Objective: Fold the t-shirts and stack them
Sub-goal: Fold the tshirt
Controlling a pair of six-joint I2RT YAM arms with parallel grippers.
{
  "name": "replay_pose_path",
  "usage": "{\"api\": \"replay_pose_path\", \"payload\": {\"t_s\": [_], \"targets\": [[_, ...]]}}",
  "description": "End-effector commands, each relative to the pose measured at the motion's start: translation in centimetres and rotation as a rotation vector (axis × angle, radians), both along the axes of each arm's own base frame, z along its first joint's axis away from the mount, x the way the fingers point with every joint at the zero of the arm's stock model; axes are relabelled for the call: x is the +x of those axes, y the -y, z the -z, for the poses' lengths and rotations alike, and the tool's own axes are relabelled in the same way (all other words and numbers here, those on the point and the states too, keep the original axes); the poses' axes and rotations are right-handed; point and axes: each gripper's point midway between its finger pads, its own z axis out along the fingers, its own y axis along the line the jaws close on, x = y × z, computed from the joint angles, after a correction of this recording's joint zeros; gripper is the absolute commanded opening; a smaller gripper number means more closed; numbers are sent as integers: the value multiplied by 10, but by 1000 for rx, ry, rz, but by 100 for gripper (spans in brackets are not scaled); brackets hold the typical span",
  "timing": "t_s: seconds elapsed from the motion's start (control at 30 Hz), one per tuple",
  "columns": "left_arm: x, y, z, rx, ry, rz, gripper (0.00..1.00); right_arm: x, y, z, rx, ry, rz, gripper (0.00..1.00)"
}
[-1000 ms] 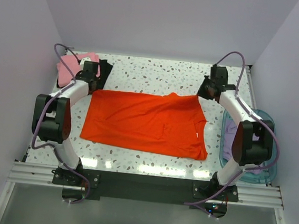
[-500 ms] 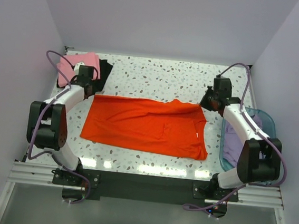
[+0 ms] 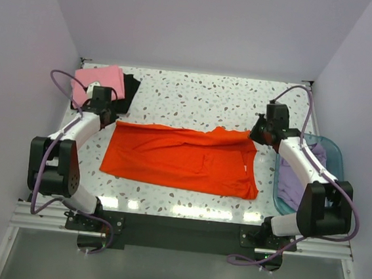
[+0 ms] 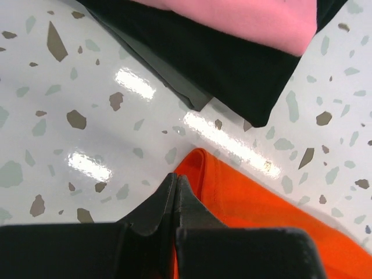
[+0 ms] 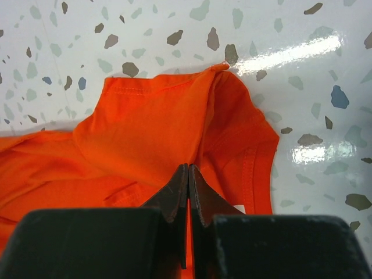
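Orange-red t-shirt lies spread on the table. We see left pincer and right pincer each pinching a far corner. We judge the first fold underway; next, carry that edge nearward.

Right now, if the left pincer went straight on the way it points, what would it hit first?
Probably the folded black t-shirt, which lies just past a strip of bare table ahead of the left pincer; the pink t-shirt sits on it. If the pincer tilts downward, the table comes first.
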Motion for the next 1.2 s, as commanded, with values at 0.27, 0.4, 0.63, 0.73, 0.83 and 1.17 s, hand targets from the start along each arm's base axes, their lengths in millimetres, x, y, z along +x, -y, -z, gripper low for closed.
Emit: {"api": "replay_pose_path", "payload": {"t_s": [0.27,0.4,0.63,0.73,0.83,1.17], "targets": [[-10,-23,-44,-41,114,-80,0,0,3,-25,23,93,25,0],[-22,-28,-37,-67,106,-115,0,-7,5,-25,21,93,38,0],[-43,-35,-30,-98,95,-150,0,-28,3,-22,60,95,42,0],[-52,-36,-26,-108,85,-161,0,-38,4,-18,66,90,49,0],[-64,-38,-19,-113,70,-191,0,-50,5,-9,69,66,55,0],[-110,-36,14,-151,2,-300,5,-85,1,10,127,43,55,31]]}}
